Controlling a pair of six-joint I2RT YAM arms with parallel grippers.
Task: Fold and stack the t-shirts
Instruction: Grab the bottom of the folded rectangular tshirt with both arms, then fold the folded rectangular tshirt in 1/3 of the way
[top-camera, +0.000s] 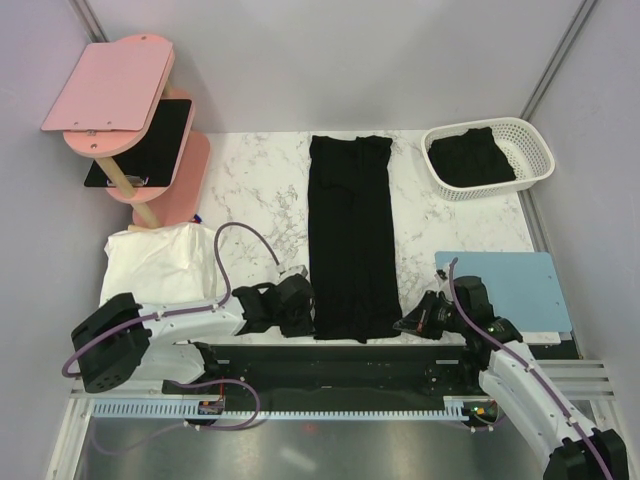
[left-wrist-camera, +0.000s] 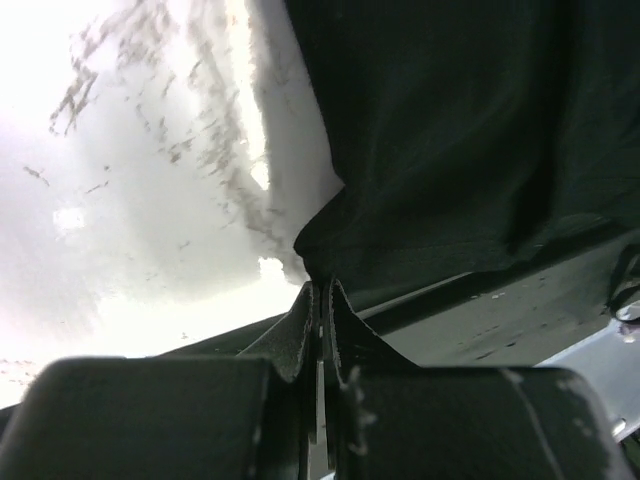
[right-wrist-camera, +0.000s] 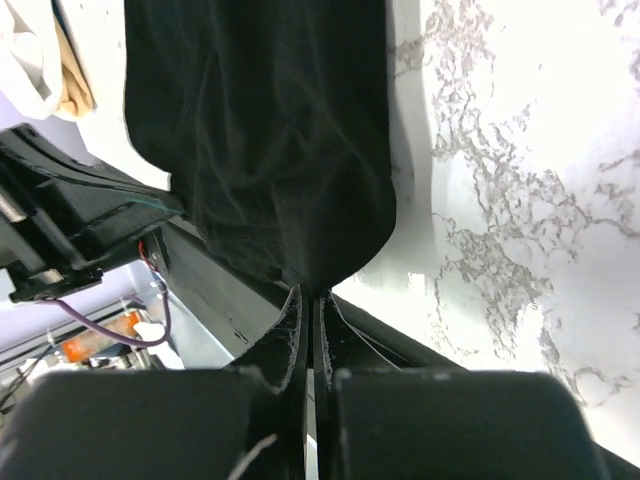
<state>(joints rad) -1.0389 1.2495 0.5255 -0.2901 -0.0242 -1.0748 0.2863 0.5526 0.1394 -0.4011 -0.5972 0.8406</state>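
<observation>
A black t-shirt (top-camera: 350, 235), folded into a long narrow strip, lies down the middle of the marble table. My left gripper (top-camera: 308, 312) sits at its near left corner. In the left wrist view that gripper (left-wrist-camera: 321, 286) is shut, with the shirt's (left-wrist-camera: 470, 130) corner pinched at the tips. My right gripper (top-camera: 403, 325) sits at the near right corner. In the right wrist view it (right-wrist-camera: 312, 296) is shut on the shirt's (right-wrist-camera: 270, 130) rounded near edge. Another black t-shirt (top-camera: 470, 158) lies crumpled in the white basket (top-camera: 538, 150) at the back right.
A pale blue mat (top-camera: 510, 285) lies at the right, beside my right arm. A pink tiered stand (top-camera: 110, 85) at the back left carries a glossy black rectangle (top-camera: 145, 140). A white cloth bundle (top-camera: 155, 260) lies at the left. The table's near edge runs just under both grippers.
</observation>
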